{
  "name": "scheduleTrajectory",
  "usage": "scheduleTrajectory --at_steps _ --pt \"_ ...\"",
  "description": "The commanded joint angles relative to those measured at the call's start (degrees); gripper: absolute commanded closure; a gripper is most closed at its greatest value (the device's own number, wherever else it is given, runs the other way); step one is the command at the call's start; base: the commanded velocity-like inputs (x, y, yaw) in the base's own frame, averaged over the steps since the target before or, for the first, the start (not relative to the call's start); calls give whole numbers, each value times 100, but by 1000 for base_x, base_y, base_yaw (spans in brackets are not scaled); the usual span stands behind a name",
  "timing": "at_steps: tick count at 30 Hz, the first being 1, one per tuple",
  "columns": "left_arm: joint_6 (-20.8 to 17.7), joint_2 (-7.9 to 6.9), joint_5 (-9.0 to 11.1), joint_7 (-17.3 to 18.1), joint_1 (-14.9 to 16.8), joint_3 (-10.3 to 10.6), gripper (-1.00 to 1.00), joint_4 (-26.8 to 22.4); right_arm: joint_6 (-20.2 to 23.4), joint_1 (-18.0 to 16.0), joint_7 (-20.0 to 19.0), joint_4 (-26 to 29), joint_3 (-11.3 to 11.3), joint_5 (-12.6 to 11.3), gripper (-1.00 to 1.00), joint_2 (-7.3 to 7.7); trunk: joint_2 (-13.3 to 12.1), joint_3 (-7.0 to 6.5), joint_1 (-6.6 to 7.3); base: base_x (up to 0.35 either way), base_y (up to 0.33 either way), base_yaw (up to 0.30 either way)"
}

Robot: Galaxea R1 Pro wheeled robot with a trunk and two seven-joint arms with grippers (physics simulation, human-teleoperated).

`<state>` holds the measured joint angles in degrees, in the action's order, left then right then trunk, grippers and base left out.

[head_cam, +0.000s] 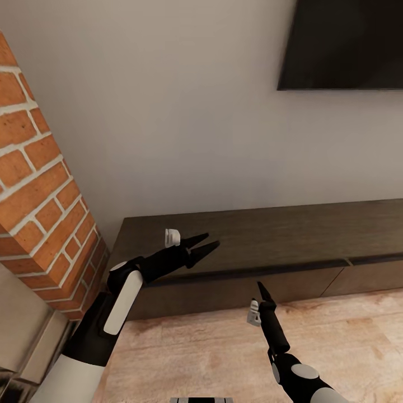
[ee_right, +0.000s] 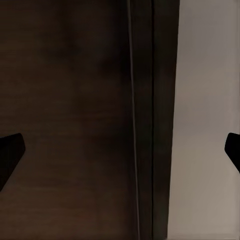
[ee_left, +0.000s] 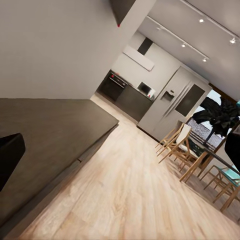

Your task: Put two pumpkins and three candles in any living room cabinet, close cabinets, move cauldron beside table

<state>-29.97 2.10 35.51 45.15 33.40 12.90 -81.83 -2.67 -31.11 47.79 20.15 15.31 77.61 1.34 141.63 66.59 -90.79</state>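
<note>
Dark-wood cabinet (head_cam: 268, 235): drawers shut, directly ahead of both grippers.
Left gripper (head_cam: 206, 245): wide open, empty.
Right gripper (head_cam: 261, 289): wide, empty.
Advice: catch the drawer-front edge squarely.

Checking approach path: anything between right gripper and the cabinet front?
Nothing. In the head view, only bare wood floor separates the right gripper from the cabinet front.

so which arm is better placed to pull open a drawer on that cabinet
Probably right. The right gripper hangs in front of the cabinet, low by its drawer fronts, and its wrist view looks straight at the dark wood with jaws apart. The left gripper is higher, over the cabinet's top with jaws apart.
</note>
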Motion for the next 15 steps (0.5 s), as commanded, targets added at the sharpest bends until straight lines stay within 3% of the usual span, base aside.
scheduleTrajectory --at_steps 1,12,15 --pt "0 -1 0 1 0 1 -100 0 -2 0 1 6 -4 0 -100 3 0 0 0 0 0 0" --pt "10 -1 -7 222 0 17 -100 2 -6 -92 -12 6 -11 -23 -100 7 0 0 0 0 0 0" --pt "9 1 -8 245 0 24 -100 0 7 -305 -38 -67 -7 -486 -100 -1 0 0 0 0 0 0"
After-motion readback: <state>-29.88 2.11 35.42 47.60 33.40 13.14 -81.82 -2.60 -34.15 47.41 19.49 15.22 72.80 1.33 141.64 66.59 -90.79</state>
